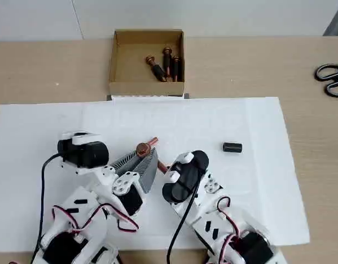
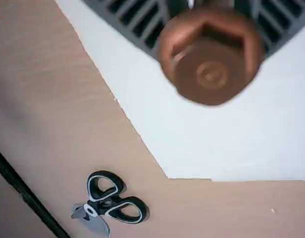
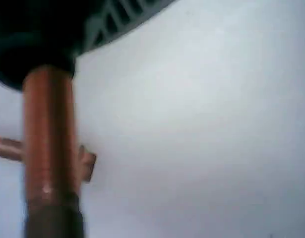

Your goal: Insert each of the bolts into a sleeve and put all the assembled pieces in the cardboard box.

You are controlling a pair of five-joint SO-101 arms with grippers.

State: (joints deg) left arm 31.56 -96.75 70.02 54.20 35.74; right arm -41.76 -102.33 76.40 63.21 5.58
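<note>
Progress: the cardboard box (image 1: 118, 60) holds three pieces (image 1: 166, 65), copper heads on dark bodies, lying close together in its right half. I take them for bolts already sleeved. Judged somewhat over half done.

Position of the left gripper (image 1: 141, 154): on the arm side of the box, well apart from it, over the white sheet (image 1: 256, 115). Its fingers (image 1: 126, 159) are closed on a bare bolt (image 1: 144, 147). The left wrist view has the head (image 2: 210, 62) end-on between the grey ribbed fingers. No sleeve is seen on it.

Position of the right gripper (image 1: 165, 166): just beside the left one, a little farther from the box. Open or closed: cannot tell. The right wrist view has a copper shaft (image 3: 48, 148) close up, coming out of a dark part; sleeve or not, cannot tell.

One loose sleeve (image 1: 232, 147), black, lies on the sheet on the arm side of the box and off to its right, apart from both grippers.

The scissors (image 1: 331, 80) lie on the bare surface (image 1: 317, 165), far right of the box.

Left to do, as judged: sleeve the held bolt, clear up the right-hand piece, box both.
</note>
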